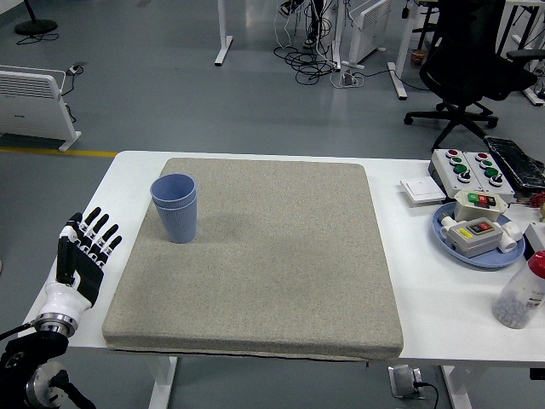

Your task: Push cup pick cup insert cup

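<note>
1. Your left hand (83, 258) sits over the white table (443, 298) at about 8 o'clock, just off the left edge of the grey mat (264, 256).
2. Its palm faces up the table and the fingers (102, 232) are straight and fanned apart, gripping nothing.
3. You have no right hand in the frame at all.
4. Look to 10 o'clock on the mat: the blue cup (175, 207) stands upright there, and its doubled rim shows one cup nested inside another.
5. The cup is well apart from your left hand, up and to the right of it, with the mat's left edge between them.
6. Over at 3 o'clock you'll see a blue plate (490, 258) carrying small switch boxes.
7. Just behind the plate, towards 2 o'clock, sits a white button box (467, 169) with red and green buttons, and a flat white switch plate (418, 191) lies to its left.
8. At 4 o'clock, near the right edge, a clear bottle (521, 294) with a red cap stands upright.
9. Beyond the table's far edge at 1 o'clock there's a black office chair (470, 68) on the grey floor.
</note>
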`<state>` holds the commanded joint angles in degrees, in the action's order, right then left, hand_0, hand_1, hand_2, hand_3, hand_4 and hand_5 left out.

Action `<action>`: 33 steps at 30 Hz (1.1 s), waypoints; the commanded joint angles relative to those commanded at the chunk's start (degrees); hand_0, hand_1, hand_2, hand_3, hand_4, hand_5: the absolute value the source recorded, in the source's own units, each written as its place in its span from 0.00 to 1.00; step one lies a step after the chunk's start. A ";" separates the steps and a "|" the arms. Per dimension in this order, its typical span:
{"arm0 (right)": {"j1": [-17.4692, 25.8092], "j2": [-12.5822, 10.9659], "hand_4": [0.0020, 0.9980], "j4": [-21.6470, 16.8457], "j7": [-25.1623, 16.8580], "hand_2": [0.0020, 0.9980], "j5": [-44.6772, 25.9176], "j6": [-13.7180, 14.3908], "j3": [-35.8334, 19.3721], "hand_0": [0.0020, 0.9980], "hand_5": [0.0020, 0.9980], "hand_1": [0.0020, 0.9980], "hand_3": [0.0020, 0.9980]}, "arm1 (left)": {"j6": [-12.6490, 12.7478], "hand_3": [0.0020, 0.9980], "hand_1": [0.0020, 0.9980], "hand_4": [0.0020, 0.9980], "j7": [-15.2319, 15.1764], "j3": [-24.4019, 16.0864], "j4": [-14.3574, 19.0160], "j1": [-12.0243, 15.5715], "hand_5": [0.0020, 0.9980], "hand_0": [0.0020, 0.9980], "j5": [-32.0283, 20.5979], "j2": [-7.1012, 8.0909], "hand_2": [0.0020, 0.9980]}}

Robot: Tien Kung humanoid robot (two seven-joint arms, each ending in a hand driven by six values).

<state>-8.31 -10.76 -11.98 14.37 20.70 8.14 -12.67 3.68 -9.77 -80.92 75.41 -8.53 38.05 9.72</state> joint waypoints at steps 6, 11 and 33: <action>0.07 0.02 0.20 -0.02 -0.04 0.69 -0.14 0.07 0.07 0.71 0.55 0.61 0.62 | -0.03 0.94 0.92 0.56 0.01 0.22 -0.17 0.02 1.00 0.90 0.08 0.05 0.97; 0.22 0.01 0.20 -0.02 0.04 0.69 0.11 0.09 -0.10 0.71 0.55 0.61 0.62 | -0.12 0.94 0.92 0.56 0.08 0.36 -0.38 0.11 1.00 0.90 0.19 0.02 0.97; 0.56 0.01 0.20 -0.05 0.20 0.69 0.41 0.02 -0.25 0.71 0.55 0.61 0.62 | -0.34 0.94 0.92 0.56 0.21 0.57 -0.86 0.21 1.00 0.90 0.61 -0.05 0.97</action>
<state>-7.74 -10.75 -12.03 14.57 21.11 8.16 -12.92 3.34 -9.56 -80.36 74.54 -8.31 38.66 9.67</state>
